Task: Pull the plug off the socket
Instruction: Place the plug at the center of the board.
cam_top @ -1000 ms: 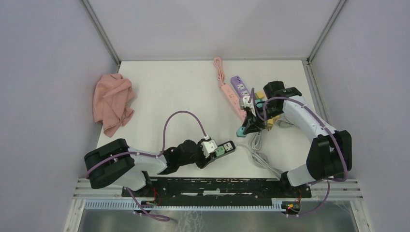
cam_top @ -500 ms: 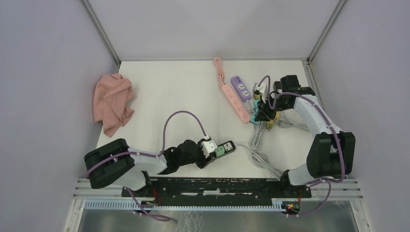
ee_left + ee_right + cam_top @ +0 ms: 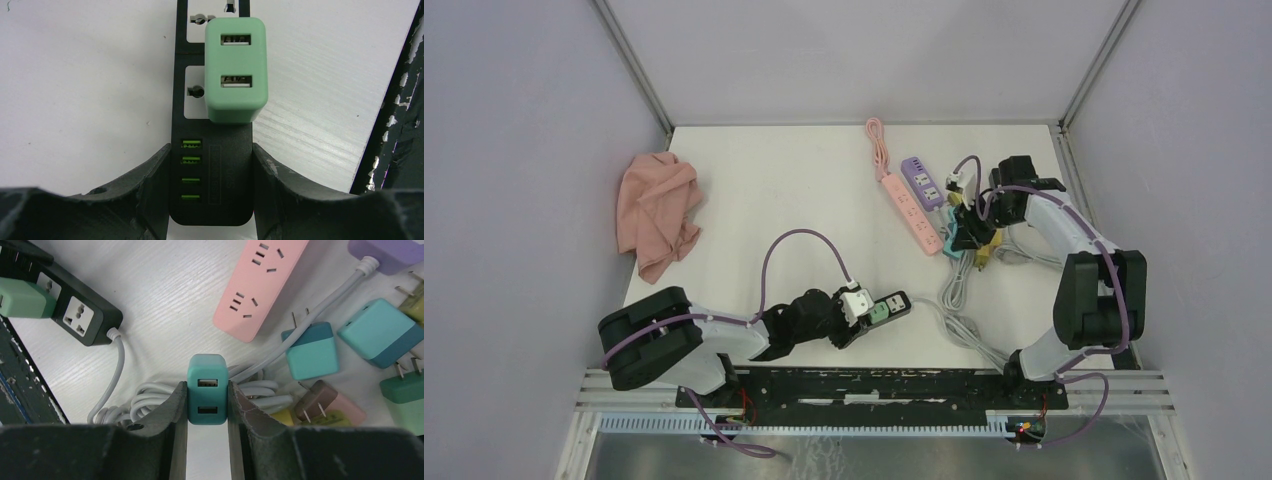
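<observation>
— Where's the plug?
— The green plug (image 3: 236, 70) sits in the black strip (image 3: 212, 200); my left fingers (image 3: 145, 185) clamp the strip's end, and my right fingers (image 3: 175, 410) pinch a teal charger (image 3: 207, 390).
— Risk?
— Pulling could twist the strip loose.

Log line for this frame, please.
left gripper shut on black power strip | green charger plugged in | right gripper shut on teal charger
</observation>
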### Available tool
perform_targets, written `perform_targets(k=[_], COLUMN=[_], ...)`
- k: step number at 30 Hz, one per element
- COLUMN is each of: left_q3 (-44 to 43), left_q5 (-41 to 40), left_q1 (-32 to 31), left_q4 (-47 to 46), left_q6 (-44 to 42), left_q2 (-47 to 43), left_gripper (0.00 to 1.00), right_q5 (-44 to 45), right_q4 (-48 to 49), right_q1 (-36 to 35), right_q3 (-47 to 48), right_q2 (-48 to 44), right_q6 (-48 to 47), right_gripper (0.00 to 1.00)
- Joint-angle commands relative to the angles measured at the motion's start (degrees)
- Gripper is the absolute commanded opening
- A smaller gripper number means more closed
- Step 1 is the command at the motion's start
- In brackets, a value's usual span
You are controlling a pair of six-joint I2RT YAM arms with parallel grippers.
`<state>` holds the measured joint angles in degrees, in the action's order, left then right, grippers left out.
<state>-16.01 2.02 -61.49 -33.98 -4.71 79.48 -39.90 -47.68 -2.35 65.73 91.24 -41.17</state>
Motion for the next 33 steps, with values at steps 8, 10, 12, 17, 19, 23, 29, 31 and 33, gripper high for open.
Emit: perform_targets(k=[8, 10, 12, 17, 19, 23, 29, 31, 33], left_q3=[-1.4, -1.4, -1.4, -1.4, -1.4, -1.4, -1.4, -1.4, -1.4], left_q5=[0.5, 0.5, 0.5, 0.5, 0.5, 0.5, 0.5, 0.5, 0.5], left_q1=[0.0, 0.0, 0.0, 0.0, 0.0, 0.0, 0.0, 0.0, 0.0], left_q4=[-1.1, -1.1, -1.1, -1.1, -1.1, -1.0, -0.9, -0.9, -0.8], left_q6=[1.8, 1.8, 1.8, 2.0, 2.1, 2.1, 2.1, 2.1, 2.1], left_q2=[0.9, 0.8, 0.7, 0.7, 0.7, 0.5, 0.1, 0.0, 0.0], left_gripper=[0.03, 0.03, 0.03, 0.03, 0.03, 0.03, 0.03, 0.03, 0.03], right_q5=[7.7, 8.7, 9.4, 12.3, 13.4, 13.8, 13.1, 12.7, 12.1], right_q4=[16.2, 17.2, 18.2, 19.2, 19.4, 19.3, 18.3, 18.1, 17.8], right_q1=[0.2, 0.1, 0.2, 0.2, 0.2, 0.2, 0.2, 0.2, 0.2], right_q3=[-3.7, -4.0, -4.3, -4.0, -3.8, -3.8, -3.5, -3.4, -3.3], right_q2=[0.1, 0.2, 0.2, 0.7, 0.9, 0.6, -0.3, -0.8, -1.1], right_q6=[15.3, 16.3, 17.4, 18.9, 19.7, 19.6, 18.6, 18.5, 18.3], right_gripper=[0.23, 0.23, 0.24, 0.26, 0.27, 0.36, 0.46, 0.49, 0.51])
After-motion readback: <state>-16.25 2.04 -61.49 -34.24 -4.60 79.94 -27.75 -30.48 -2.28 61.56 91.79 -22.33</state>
